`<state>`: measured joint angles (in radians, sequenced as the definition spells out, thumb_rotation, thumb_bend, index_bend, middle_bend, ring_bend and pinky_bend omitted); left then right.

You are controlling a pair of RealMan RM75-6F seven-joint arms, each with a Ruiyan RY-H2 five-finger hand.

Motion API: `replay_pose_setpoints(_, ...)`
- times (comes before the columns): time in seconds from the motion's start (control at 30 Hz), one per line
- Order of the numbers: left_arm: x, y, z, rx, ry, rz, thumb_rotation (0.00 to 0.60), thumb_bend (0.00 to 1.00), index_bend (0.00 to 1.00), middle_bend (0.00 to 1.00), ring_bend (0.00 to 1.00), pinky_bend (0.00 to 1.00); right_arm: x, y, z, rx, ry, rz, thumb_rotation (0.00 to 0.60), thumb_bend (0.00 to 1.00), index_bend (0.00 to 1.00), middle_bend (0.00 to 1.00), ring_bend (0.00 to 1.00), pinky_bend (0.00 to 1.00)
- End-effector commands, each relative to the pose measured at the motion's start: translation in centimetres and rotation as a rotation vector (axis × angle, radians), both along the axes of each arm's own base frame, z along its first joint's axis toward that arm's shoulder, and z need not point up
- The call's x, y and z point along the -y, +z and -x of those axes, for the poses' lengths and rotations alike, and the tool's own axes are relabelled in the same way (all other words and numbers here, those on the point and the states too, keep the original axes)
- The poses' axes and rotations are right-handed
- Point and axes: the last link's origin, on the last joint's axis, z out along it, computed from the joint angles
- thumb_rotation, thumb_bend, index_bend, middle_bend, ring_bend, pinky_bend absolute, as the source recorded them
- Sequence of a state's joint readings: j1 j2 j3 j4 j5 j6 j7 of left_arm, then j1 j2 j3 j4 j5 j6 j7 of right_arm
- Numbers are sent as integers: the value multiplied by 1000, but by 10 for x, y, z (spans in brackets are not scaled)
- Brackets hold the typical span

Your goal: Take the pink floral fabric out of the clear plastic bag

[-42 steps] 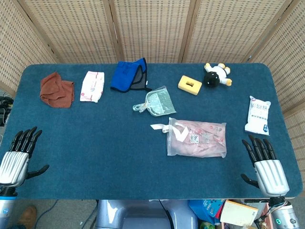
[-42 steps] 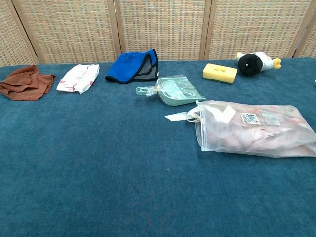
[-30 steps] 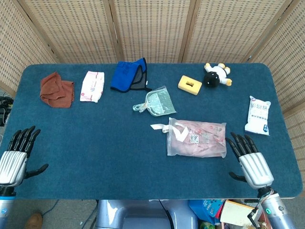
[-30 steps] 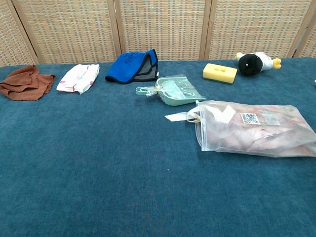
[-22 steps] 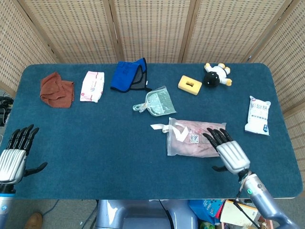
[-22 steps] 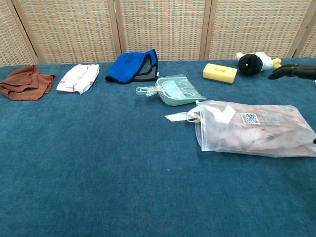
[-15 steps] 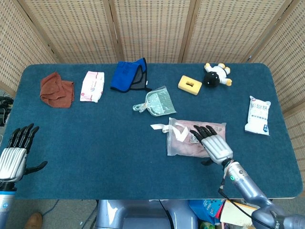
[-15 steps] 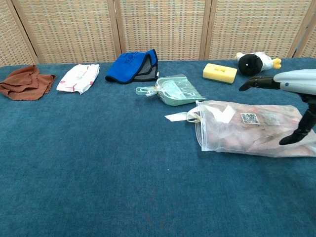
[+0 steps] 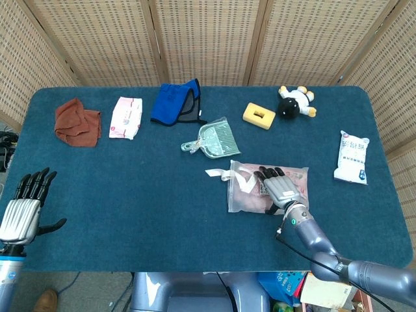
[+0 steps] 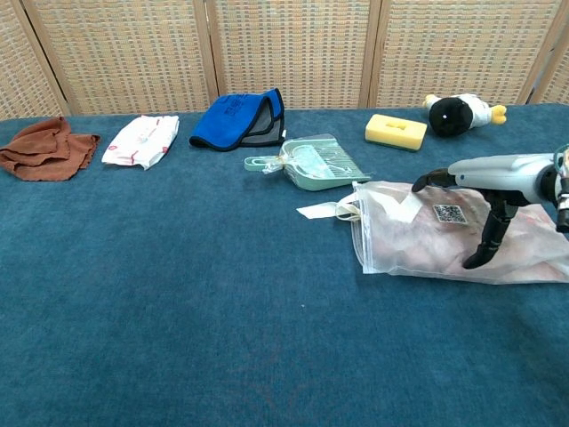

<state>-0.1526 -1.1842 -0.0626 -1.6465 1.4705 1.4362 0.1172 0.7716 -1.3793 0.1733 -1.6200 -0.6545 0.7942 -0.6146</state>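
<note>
The clear plastic bag point(image 9: 247, 196) point(image 10: 409, 236) lies flat right of the table's middle, its mouth toward the left. Pink floral fabric point(image 9: 296, 184) point(image 10: 524, 231) shows through it, inside the bag. My right hand point(image 9: 279, 189) point(image 10: 484, 182) hovers flat over the bag's middle with fingers spread, thumb pointing down toward the plastic; it holds nothing. My left hand point(image 9: 25, 209) stays at the table's near left edge, fingers apart and empty; the chest view does not show it.
A green dustpan point(image 9: 214, 138) point(image 10: 311, 163) lies just beyond the bag. Along the far side sit a brown cloth point(image 9: 77, 121), a white packet point(image 9: 125, 117), a blue cloth point(image 9: 177, 103), a yellow sponge point(image 9: 259, 115) and a toy point(image 9: 296, 101). Another white packet point(image 9: 351, 156) lies right.
My right hand has travelled from the table's near right corner leftward and forward until it is over the bag. The left hand has barely shifted. The bag has not moved.
</note>
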Motion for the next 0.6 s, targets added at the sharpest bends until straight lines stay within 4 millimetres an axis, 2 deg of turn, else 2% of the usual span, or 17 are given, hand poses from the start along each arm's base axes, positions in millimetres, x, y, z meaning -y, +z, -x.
replay_pose_setpoints(0.03,-1,-1,0,-2,3,3,600,103,0,0,0,0,8,-5,5,-43,-35,-8,600,0,0,0,0,0)
replay_pose_setpoints(0.17,-2,-2,1,-6,7,7,600,103,0,0,0,0,15,-6,12,-75,-74,-2,600,0,0,0,0,0)
replay_pose_setpoints(0.23,-2,-2,1,-8,9,8,600,104,0,0,0,0,16,-7,14,-96,-75,1,600,0,0,23,16,51)
replay_pose_setpoints(0.3,-3,-3,1,-10,11,10,600,104,0,0,0,0,17,-8,16,-108,-70,11,600,13,41,174,171,229)
replay_pose_setpoints(0.33,-3,-4,1,-11,11,11,600,104,0,0,0,0,18,-8,16,-110,-67,18,600,55,85,245,247,301)
replay_pose_setpoints(0.37,-4,-4,1,-12,11,12,600,104,0,0,0,0,18,-9,16,-114,-61,23,600,172,181,344,353,405)
replay_pose_setpoints(0.4,-4,-4,1,-13,12,12,600,103,0,0,0,0,19,-9,17,-118,-54,26,600,341,293,428,435,498)
replay_pose_setpoints(0.5,-5,-6,1,-15,13,13,600,105,0,0,0,0,18,-11,17,-113,-35,34,600,750,488,575,567,644)
replay_pose_setpoints(0.6,-6,-7,0,-14,14,12,600,106,0,0,0,0,16,-9,15,-86,-3,44,600,954,538,613,601,663)
